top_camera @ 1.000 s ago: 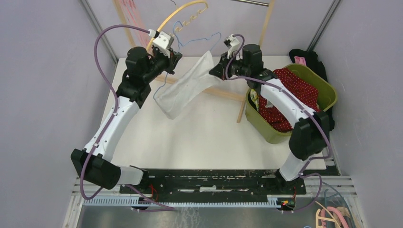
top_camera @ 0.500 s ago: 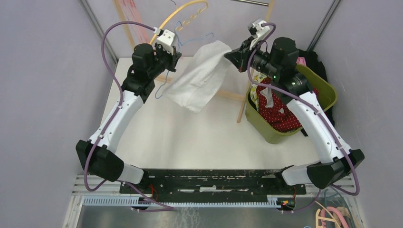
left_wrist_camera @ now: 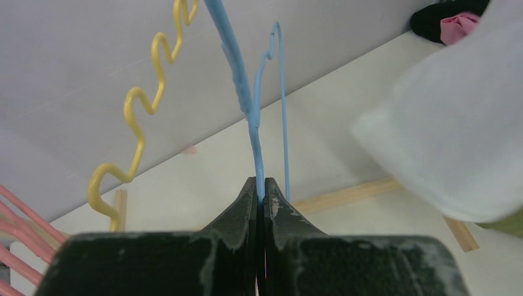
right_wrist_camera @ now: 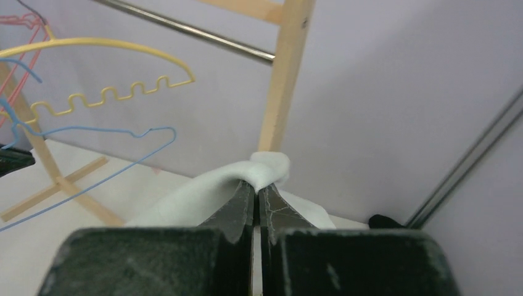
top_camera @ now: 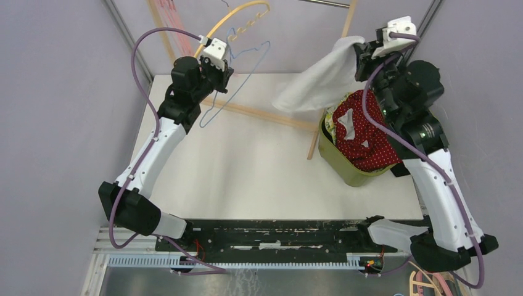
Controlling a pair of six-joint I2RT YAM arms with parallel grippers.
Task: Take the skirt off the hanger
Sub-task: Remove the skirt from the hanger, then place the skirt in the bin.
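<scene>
Skirt (top_camera: 316, 83) in right tool (right_wrist_camera: 256, 189), off hanger (left_wrist_camera: 252, 118)

I see the hanger (left_wrist_camera: 242, 92) far left, the skirt (top_camera: 314, 81) far right, above the bin (top_camera: 336, 163) on my surface (top_camera: 247, 166).

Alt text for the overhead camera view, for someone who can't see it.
The right end effector holds a white skirt in the air, clear of the blue hanger that the left end effector grips. A green bin of red clothes stands at right.
</scene>
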